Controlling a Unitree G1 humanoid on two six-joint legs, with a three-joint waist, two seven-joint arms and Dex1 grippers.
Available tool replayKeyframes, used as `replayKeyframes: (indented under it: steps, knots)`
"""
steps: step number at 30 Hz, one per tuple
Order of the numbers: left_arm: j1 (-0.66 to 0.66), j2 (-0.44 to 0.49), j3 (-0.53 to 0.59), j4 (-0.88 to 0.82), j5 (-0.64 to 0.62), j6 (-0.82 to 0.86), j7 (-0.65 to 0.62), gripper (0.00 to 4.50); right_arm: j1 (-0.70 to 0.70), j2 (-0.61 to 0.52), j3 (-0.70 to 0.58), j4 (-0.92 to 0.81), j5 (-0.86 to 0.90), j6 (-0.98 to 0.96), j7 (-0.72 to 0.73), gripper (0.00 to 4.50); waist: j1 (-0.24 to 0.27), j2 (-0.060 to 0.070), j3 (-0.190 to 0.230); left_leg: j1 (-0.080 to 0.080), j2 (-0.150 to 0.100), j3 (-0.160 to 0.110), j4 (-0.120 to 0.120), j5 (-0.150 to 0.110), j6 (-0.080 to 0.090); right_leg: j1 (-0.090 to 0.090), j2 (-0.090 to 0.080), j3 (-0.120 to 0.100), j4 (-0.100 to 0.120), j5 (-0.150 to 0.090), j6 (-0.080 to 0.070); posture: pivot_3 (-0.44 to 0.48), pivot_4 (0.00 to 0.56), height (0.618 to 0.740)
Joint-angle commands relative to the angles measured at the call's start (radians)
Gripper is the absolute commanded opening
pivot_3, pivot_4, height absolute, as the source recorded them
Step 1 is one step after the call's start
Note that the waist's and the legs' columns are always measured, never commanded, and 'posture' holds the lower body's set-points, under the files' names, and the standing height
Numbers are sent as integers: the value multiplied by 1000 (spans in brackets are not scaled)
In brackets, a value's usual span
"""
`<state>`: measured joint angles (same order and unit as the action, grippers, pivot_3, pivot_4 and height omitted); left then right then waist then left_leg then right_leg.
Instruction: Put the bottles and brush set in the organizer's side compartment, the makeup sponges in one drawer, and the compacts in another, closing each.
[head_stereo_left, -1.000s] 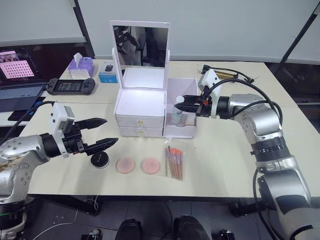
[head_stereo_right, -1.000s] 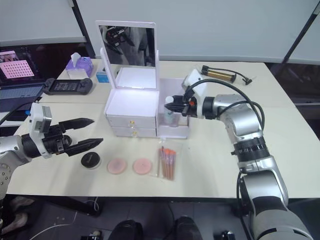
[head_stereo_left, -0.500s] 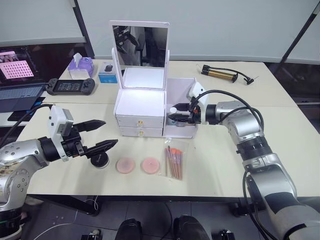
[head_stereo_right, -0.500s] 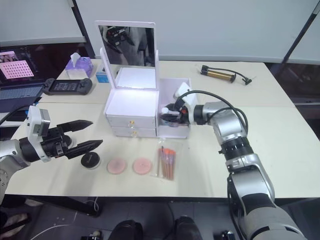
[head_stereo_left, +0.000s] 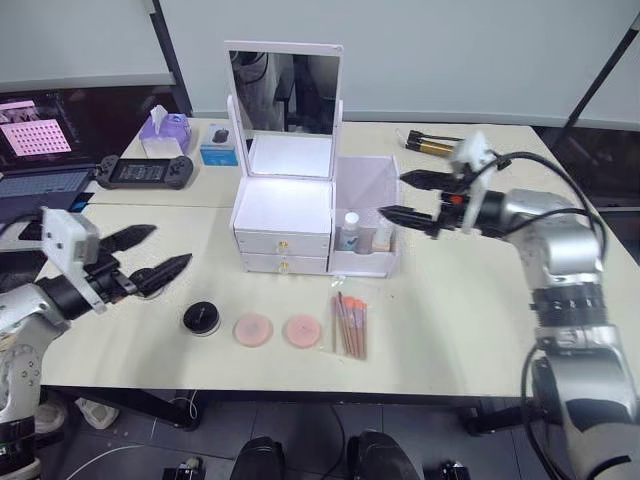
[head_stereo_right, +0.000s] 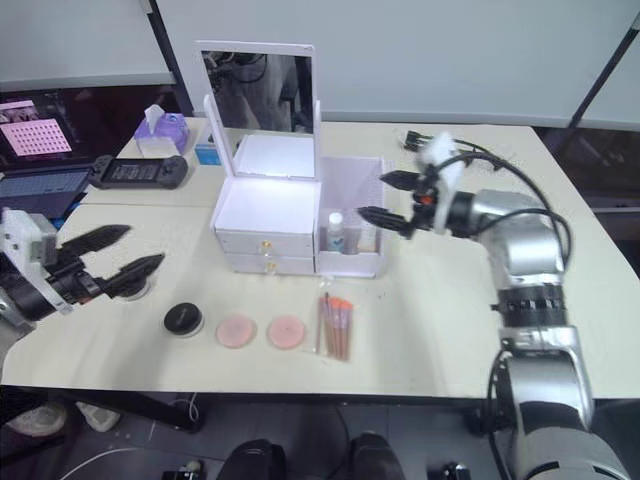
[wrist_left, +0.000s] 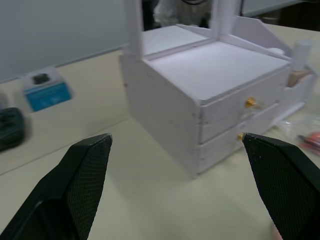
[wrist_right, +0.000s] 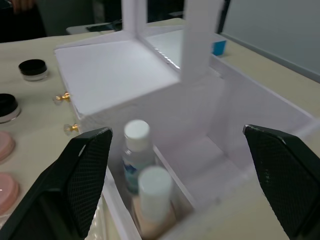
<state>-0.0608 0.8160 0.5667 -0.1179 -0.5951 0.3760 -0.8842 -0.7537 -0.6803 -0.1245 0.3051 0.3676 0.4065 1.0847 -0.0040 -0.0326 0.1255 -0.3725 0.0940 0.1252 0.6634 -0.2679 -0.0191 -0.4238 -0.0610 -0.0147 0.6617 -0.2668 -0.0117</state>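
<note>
The right hand (head_stereo_left: 405, 195) hangs wide open and empty just beside the white mirrored organizer's side compartment (head_stereo_left: 372, 180), where two small white-capped bottles (head_stereo_left: 349, 231) stand. The left hand (head_stereo_left: 150, 254), also open and empty, hovers over the tabletop (head_stereo_left: 450, 300). The clear-sleeved brush set (head_stereo_left: 349, 324) lies in front.

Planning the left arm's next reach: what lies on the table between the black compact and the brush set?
Two pink makeup sponges lie side by side between the black compact and the brush set, seen in the left eye view.
</note>
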Motion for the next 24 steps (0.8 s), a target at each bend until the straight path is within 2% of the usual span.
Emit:
replayKeyframes:
  steps: [1,6,11,16,24]
  knots:
    - [36,22,95,61,17,-55,-8,4500,45,-43,-137,-1,82,-43,21,4467,-3,0,0,1,0,0,-1,0,0,0,0,0,0,0,0,0,150,689]
    - [90,46,189,220,49,-116,-17,4500,180,-121,-213,117,50,-176,48,4467,-12,0,0,3,1,0,-1,0,0,1,1,0,0,-1,-1,0,150,689]
    - [130,47,240,243,35,-126,-26,4500,232,-150,-235,223,36,-277,55,4467,-11,0,0,3,1,2,-2,0,0,0,0,0,1,-1,-1,0,150,689]
    - [141,45,216,140,20,-113,-36,4500,206,-130,-207,178,60,-240,55,4467,-11,0,0,3,1,2,-2,0,0,1,0,1,1,-1,-1,0,150,689]
    - [9,90,39,-175,-124,160,37,4500,164,-175,-79,-104,114,46,111,4467,-3,1,0,3,1,2,-2,0,-1,1,0,1,1,-1,-1,0,150,689]
